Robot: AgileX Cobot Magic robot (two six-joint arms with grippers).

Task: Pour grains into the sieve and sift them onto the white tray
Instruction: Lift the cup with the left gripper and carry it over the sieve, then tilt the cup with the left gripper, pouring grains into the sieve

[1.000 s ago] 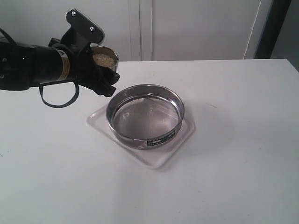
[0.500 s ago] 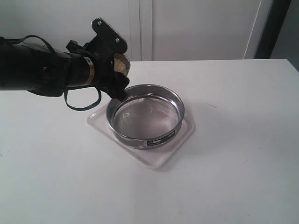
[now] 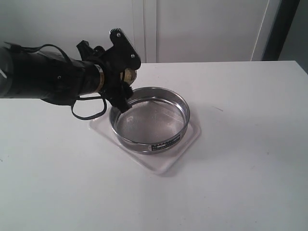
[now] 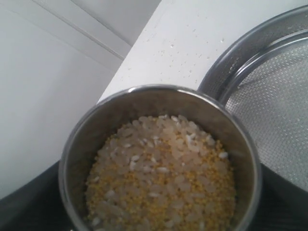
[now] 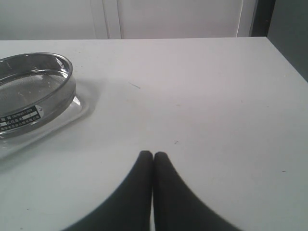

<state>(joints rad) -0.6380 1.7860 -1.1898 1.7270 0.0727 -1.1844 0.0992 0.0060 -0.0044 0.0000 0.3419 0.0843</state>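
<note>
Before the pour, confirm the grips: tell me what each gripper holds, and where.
Left gripper holds the steel cup of grains by its outer wall, below the rim. Right gripper is shut, empty.

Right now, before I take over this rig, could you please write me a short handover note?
Left gripper: jaws closed on the steel cup, held at the left rim of the sieve.
Right gripper: jaws shut, holding nothing, well above the table.
Things: the grains are all in the cup; the sieve sits on the white tray, and its mesh looks bare.
Done: the cup is in the grip and at the sieve.
Left to do: pour the grains into the sieve, then sift them onto the tray.
</note>
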